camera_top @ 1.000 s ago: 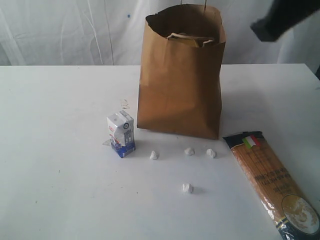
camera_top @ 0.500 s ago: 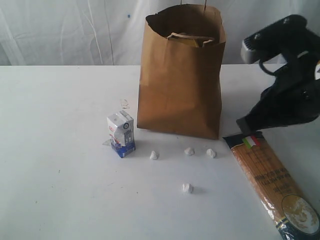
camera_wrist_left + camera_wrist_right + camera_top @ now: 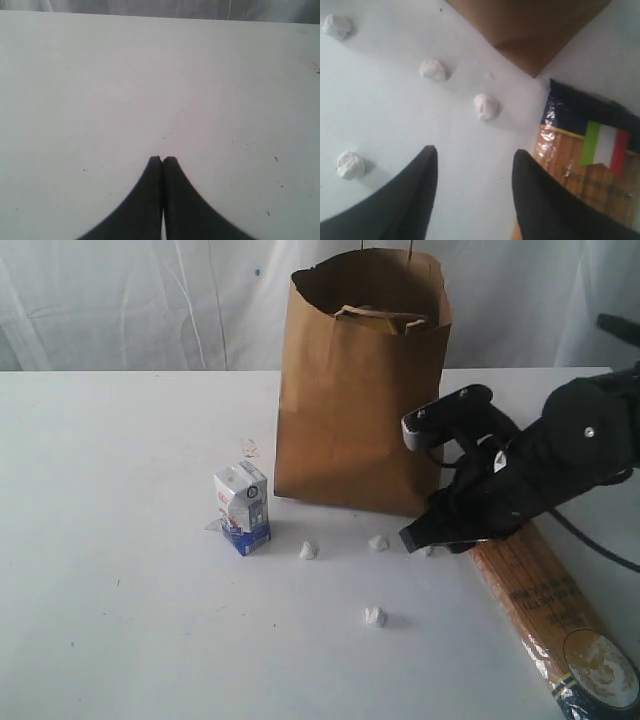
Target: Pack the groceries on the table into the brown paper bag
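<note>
The tall kraft-brown paper bag with twisted handles (image 3: 362,390) stands upright near the middle of the wide white counter (image 3: 120,590), its mouth open. I can see a handle folded over the near rim, but from here I cannot tell what lies inside.

Only 2 groceries show on the counter. The small white-and-blue carton (image 3: 242,508) stands upright just beside the bag's left front corner, apart from it. The long spaghetti packet with the Italian flag label (image 3: 545,620) lies flat to the right of the bag, its dark end near the bag's front right corner. The bottle, the jars and the foil pouch are nowhere in view, so I judge them either packed or outside the pictures. By that reckoning the job is well along, with at least these 2 items left.

My right arm (image 3: 560,460) is low over the counter beside the packet's near-bag end. Its jaws stand parted and empty, above bare counter between the packet (image 3: 590,150) and the 4 small white crumbs (image 3: 486,106); they grip nothing. The left jaws are pressed fully together, holding nothing, over bare counter.

I would take the spaghetti as the step in hand, the carton after it.
</note>
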Motion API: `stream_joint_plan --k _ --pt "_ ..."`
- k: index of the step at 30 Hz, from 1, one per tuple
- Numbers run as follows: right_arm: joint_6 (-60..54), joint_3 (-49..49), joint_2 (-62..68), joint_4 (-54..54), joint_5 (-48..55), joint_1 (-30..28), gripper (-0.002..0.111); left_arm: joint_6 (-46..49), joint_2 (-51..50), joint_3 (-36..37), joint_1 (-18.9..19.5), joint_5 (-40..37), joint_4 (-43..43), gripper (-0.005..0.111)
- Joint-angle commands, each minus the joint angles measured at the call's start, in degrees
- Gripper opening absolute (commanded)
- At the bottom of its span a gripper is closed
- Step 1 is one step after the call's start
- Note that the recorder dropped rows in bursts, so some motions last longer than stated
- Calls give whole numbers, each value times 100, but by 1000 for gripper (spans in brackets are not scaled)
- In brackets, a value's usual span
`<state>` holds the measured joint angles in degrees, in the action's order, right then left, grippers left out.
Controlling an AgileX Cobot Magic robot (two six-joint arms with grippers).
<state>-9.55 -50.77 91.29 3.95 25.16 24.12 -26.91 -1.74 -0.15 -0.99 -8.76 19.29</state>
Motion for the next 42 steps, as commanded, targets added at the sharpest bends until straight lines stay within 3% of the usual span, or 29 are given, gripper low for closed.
stream_joint_plan --k 1,12,23,27,30,42 --pt "-66 11 497 213 -557 -19 45 -7 33 15 -43 26 42 0" --pt "-66 11 1181 203 -1427 -19 44 -7 33 15 -43 26 42 0" --pt "-78 11 1475 182 -1671 -19 27 -7 33 15 -43 26 42 0" --pt "-78 11 1319 182 -1619 -19 12 -7 33 15 -43 26 42 0" --pt "-78 11 1108 182 -1425 -19 0 -7 33 15 -43 26 42 0" --pt "315 11 -435 418 1289 -19 0 -7 33 15 -43 26 42 0"
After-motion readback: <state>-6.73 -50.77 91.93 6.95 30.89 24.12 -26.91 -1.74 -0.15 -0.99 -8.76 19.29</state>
